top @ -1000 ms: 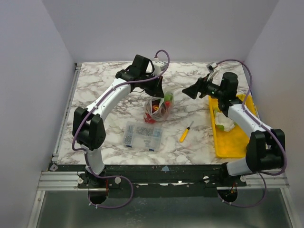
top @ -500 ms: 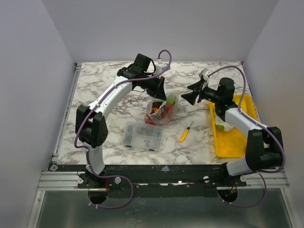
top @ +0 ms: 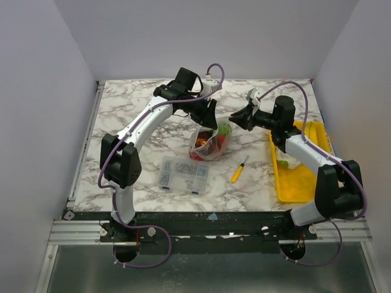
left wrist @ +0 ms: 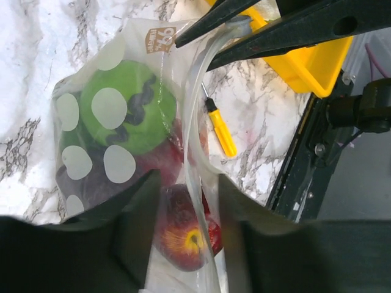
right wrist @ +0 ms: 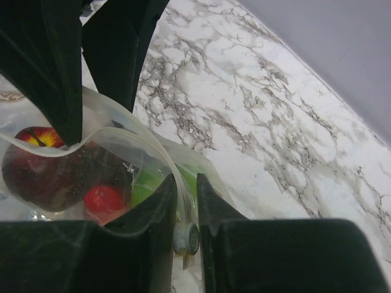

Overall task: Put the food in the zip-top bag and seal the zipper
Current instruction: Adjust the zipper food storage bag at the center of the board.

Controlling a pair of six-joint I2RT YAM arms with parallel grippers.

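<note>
The zip-top bag (top: 209, 144) lies mid-table, see-through with white dots. Inside it is food: a green piece (left wrist: 128, 104), a red apple (left wrist: 183, 235) and a small red ball (right wrist: 102, 198). The zipper (left wrist: 195, 91) runs as a clear strip along the bag's mouth. My left gripper (top: 211, 119) hangs over the bag, open, and the strip passes loosely between its jaws (left wrist: 186, 183). My right gripper (top: 235, 117) has come in from the right and is closing on the zipper's end (right wrist: 186, 183).
A yellow tray (top: 299, 183) at the right holds a white food piece (top: 290, 157). A yellow-handled screwdriver (top: 238, 170) lies between bag and tray. A clear compartment box (top: 183, 174) sits in front of the bag.
My right gripper moved left to the bag's mouth and began closing on the zipper's end. My left gripper let go and opened. The bag leaned toward the right.
</note>
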